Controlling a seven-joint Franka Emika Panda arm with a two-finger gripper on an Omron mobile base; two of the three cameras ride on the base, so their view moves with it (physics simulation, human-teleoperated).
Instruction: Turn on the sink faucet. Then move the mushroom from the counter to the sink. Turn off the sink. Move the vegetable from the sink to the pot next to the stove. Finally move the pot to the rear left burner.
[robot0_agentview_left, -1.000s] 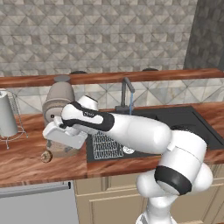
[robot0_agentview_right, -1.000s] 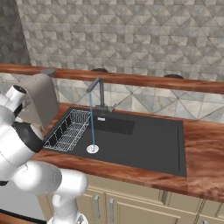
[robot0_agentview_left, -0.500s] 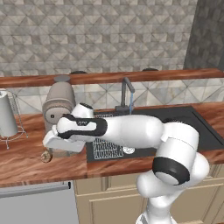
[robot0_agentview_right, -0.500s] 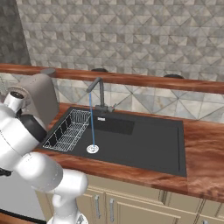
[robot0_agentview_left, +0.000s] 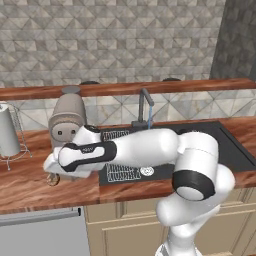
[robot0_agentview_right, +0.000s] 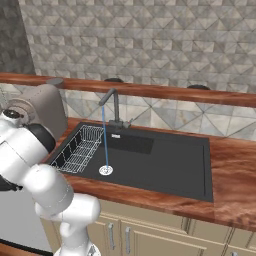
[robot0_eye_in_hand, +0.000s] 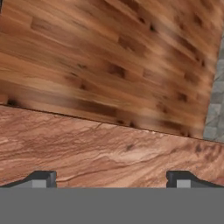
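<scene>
The mushroom (robot0_agentview_left: 52, 179) is a small brown lump on the wooden counter (robot0_agentview_left: 30, 185), near its front edge and left of the sink (robot0_agentview_left: 210, 142). My gripper (robot0_agentview_left: 54, 171) hangs near it, and the white hand covers only a little of it. In the hand view the two dark fingertips (robot0_eye_in_hand: 41, 178) stand far apart, so the gripper (robot0_eye_in_hand: 111, 179) is open with only counter wood and the counter's front edge between them. The faucet (robot0_agentview_left: 145, 104) stands behind the sink and a thin blue stream of water (robot0_agentview_right: 105, 145) runs into the basin (robot0_agentview_right: 165, 160).
A wire dish rack (robot0_agentview_right: 80, 150) sits in the left part of the sink. A rounded grey appliance (robot0_agentview_left: 67, 117) stands on the counter behind my hand. Further left is a paper towel holder (robot0_agentview_left: 7, 134). A raised wooden ledge (robot0_agentview_left: 125, 89) runs along the tiled wall.
My hand has swung a little left and come down near the mushroom at the counter's front edge. The jaws have stayed wide and the water keeps running.
</scene>
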